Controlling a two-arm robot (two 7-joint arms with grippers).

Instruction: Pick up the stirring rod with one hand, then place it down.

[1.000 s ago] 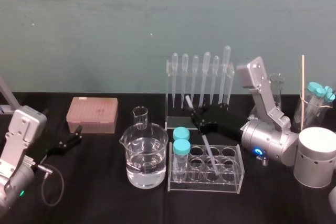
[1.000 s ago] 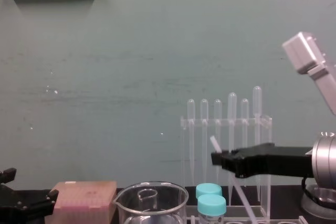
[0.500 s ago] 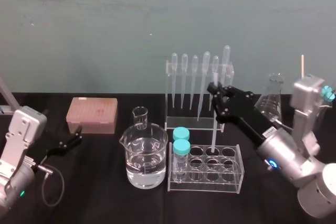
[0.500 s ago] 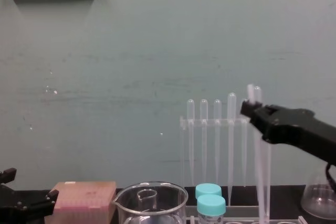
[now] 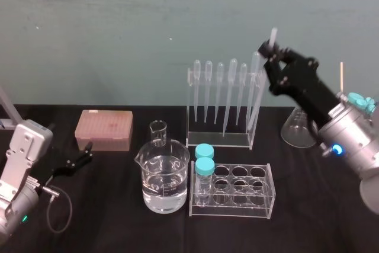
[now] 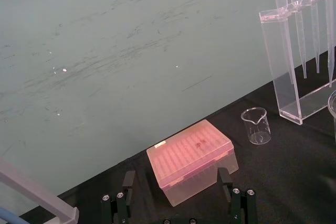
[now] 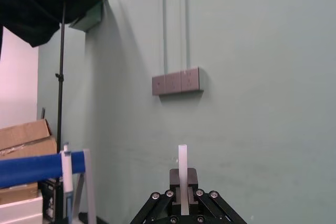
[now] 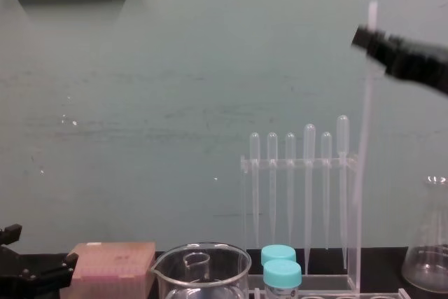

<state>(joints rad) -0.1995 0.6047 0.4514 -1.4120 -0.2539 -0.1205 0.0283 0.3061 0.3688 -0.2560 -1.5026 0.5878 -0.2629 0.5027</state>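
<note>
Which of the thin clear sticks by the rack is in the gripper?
The plain straight rod, clamped near its top by the right gripper. The pipettes have bulb tops and hang in the rack. The left gripper sits open, far left.

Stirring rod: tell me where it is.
Chest view, right side: the stirring rod hangs nearly upright, gripped near its top by the right hand, at the right end of the pipette rack.
</note>
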